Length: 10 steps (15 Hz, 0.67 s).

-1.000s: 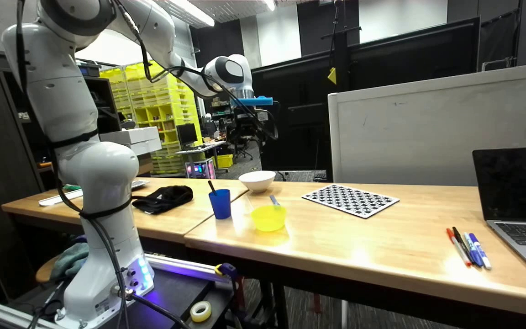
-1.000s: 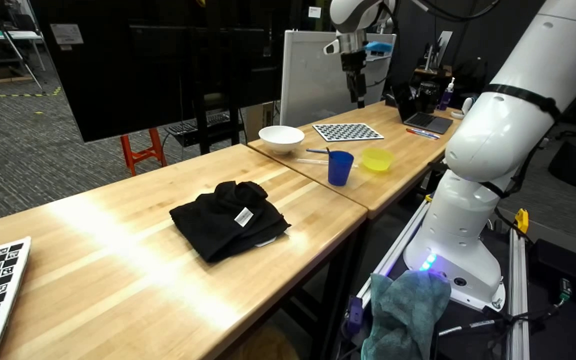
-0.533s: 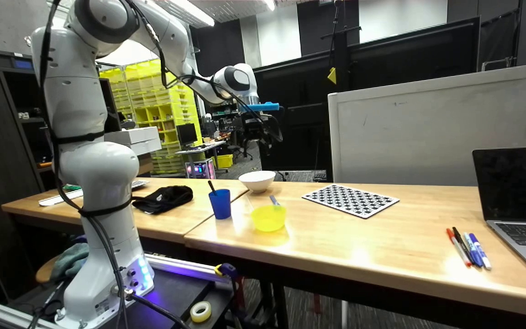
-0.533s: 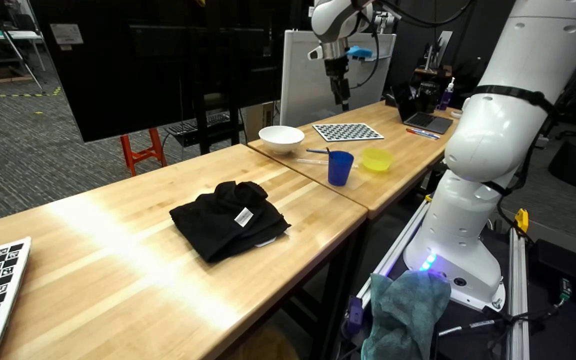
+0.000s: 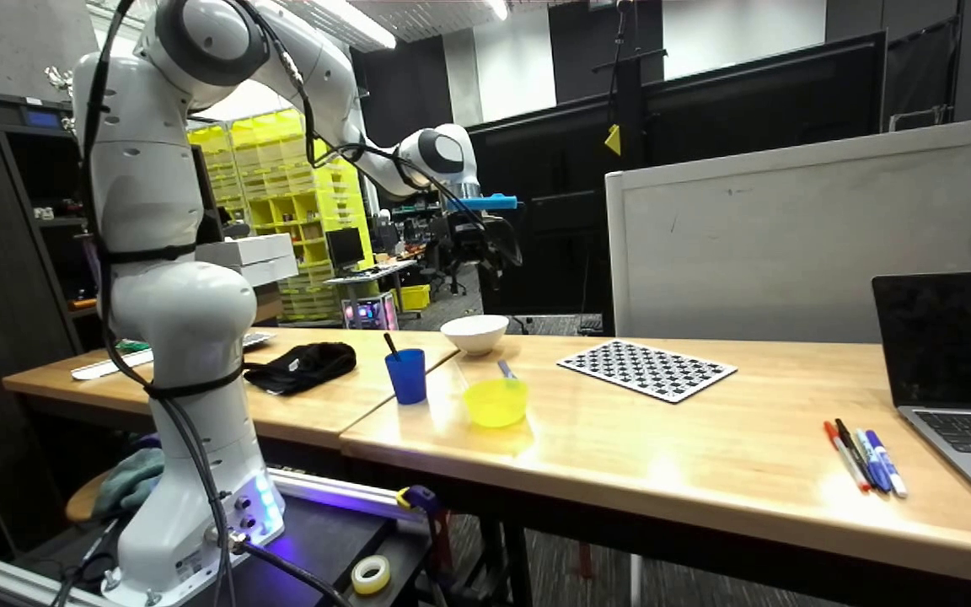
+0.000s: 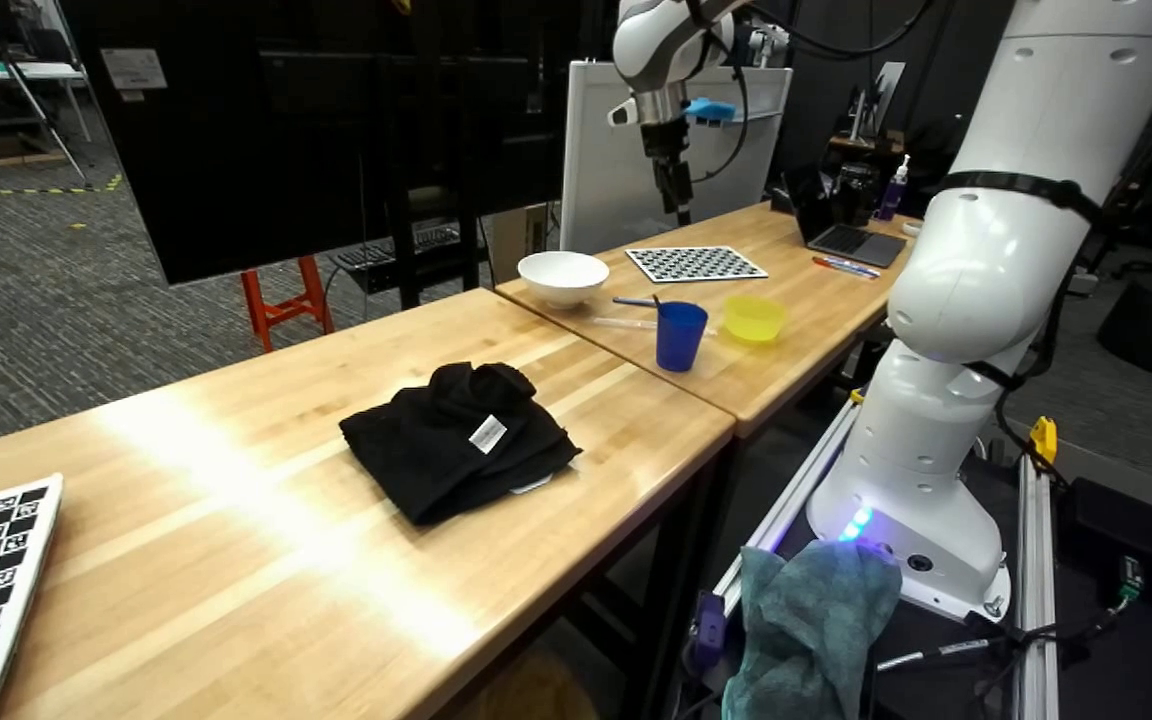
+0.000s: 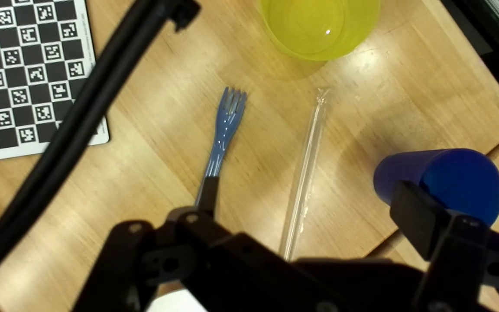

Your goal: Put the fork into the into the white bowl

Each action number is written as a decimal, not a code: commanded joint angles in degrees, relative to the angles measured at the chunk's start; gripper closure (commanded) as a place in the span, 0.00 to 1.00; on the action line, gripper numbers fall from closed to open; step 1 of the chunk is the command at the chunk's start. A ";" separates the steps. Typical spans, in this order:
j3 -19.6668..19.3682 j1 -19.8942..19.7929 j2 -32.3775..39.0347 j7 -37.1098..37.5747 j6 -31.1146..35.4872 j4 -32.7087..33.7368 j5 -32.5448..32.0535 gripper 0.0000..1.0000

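A blue fork [image 7: 228,121] lies on the wooden table, tines toward the yellow bowl in the wrist view. It also shows in both exterior views [image 5: 506,369] [image 6: 634,301]. The white bowl [image 5: 474,335] stands at the table's far edge beyond the fork [image 6: 563,278]. Only a white corner of it [image 7: 176,302] shows at the bottom of the wrist view. My gripper [image 7: 313,201] is open and empty, high above the table. Its left finger [image 7: 209,195] covers part of the fork's handle in the wrist view. The handle's end is hidden.
A blue cup [image 6: 680,337] with a dark stick in it stands near the fork. A clear wrapped straw [image 7: 306,173] lies between them. The yellow bowl [image 7: 319,26], checkered board [image 5: 647,369], pens [image 5: 865,457], laptop [image 5: 957,379] and black cloth [image 6: 461,440] also lie about.
The arm has come down, with the gripper shifting left in an exterior view and slightly right in an exterior view. The objects on the table have not moved.
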 commanded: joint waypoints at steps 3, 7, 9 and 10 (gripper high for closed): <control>0.99 -0.99 -0.01 0.01 -0.13 0.09 -0.02 0.00; 1.02 -1.06 -0.21 3.73 9.39 -2.79 0.17 0.00; 0.95 -1.18 0.87 6.53 18.44 -5.05 0.05 0.00; 0.92 -1.35 1.72 6.95 22.28 -5.87 0.64 0.00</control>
